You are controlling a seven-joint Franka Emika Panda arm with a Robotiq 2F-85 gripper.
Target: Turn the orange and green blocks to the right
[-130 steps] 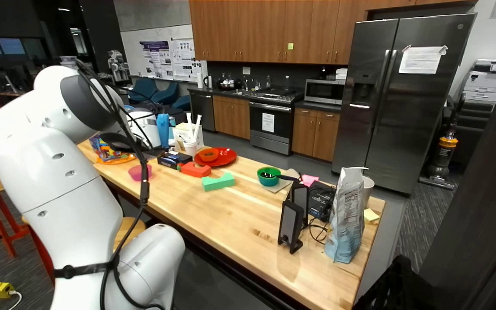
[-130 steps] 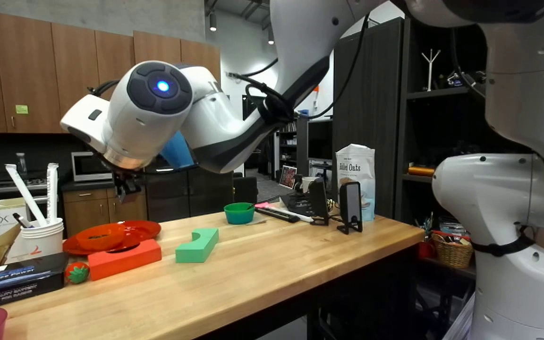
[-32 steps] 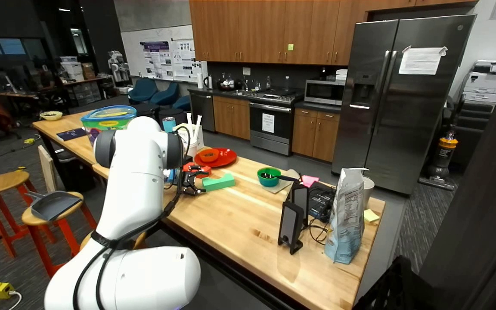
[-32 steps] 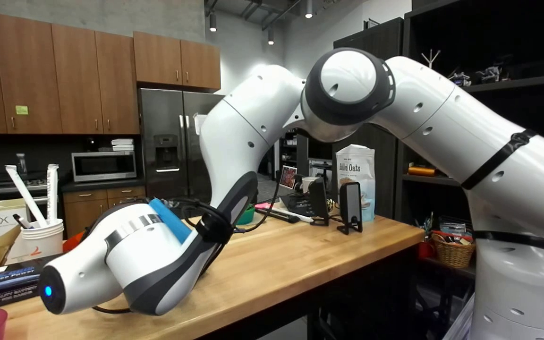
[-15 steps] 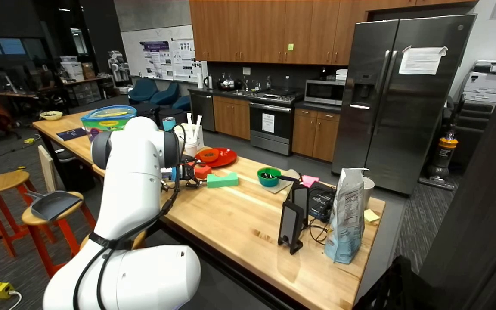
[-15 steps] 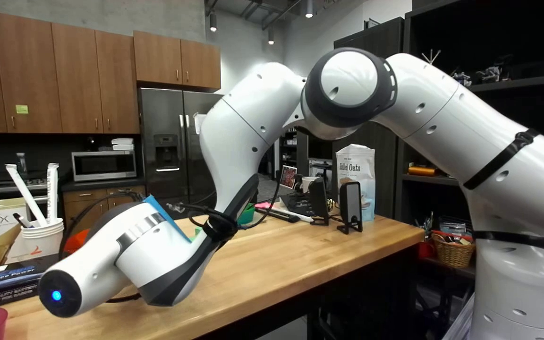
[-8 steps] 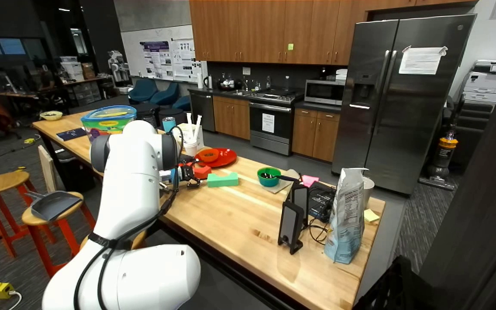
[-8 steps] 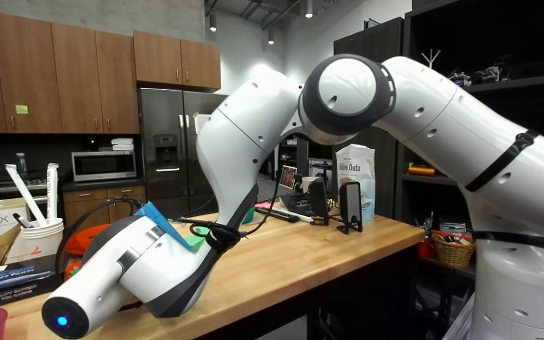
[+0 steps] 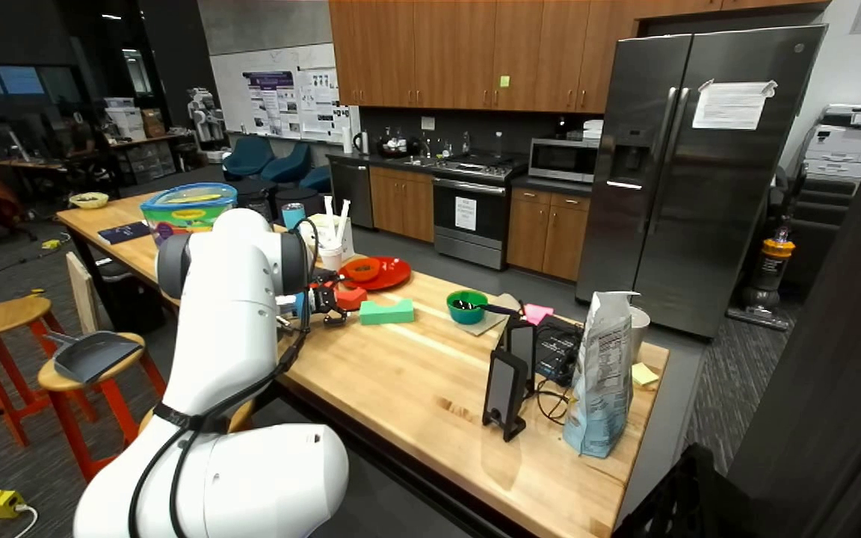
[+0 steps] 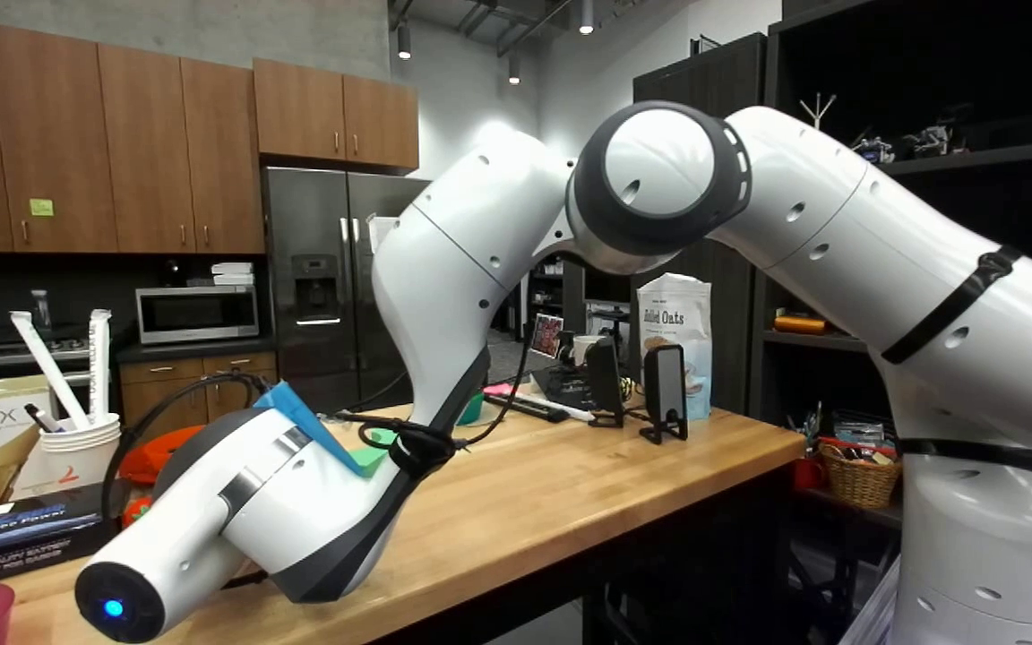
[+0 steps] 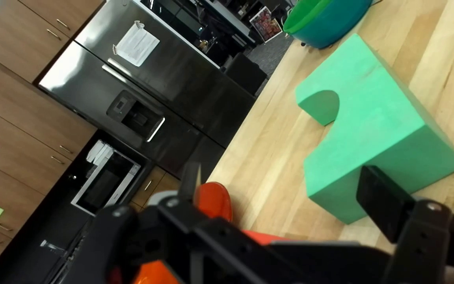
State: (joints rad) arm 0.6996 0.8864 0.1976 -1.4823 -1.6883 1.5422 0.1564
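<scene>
The gripper [image 11: 284, 183] is low over the worktop [image 9: 400, 388], and its two fingers stand wide apart from each other. In the wrist view, one of these fingers [image 11: 382, 201] is in front of the end face of the green block [image 11: 365, 122]; I cannot tell if they are touching. This block lies flat between the two long edges of the worktop, well apart from the short edge where the oats bag [image 9: 599, 373] stands upright. Its rounded notch faces the long edge on the side of the stove [image 9: 490, 208]. Near to it, but farther from that short edge, lies the orange block [image 9: 353, 300], which the gripper covers partly.

The red plate [image 9: 396, 275], with an orange bowl [image 9: 362, 270] on it, is near the orange block and close to the stove-side edge. Along this same edge, nearer to the oats bag, stands the green bowl [image 9: 466, 310]. Two black speakers [image 9: 504, 392] stand beside the bag, and a yellow note pad [image 9: 644, 373] lies near the corner where the short edge meets the stove-side one.

The white arm [image 9: 240, 299] reaches in from the opposite long edge. In an exterior view, this arm and its blue piece [image 10: 305, 419] hide most of the green block.
</scene>
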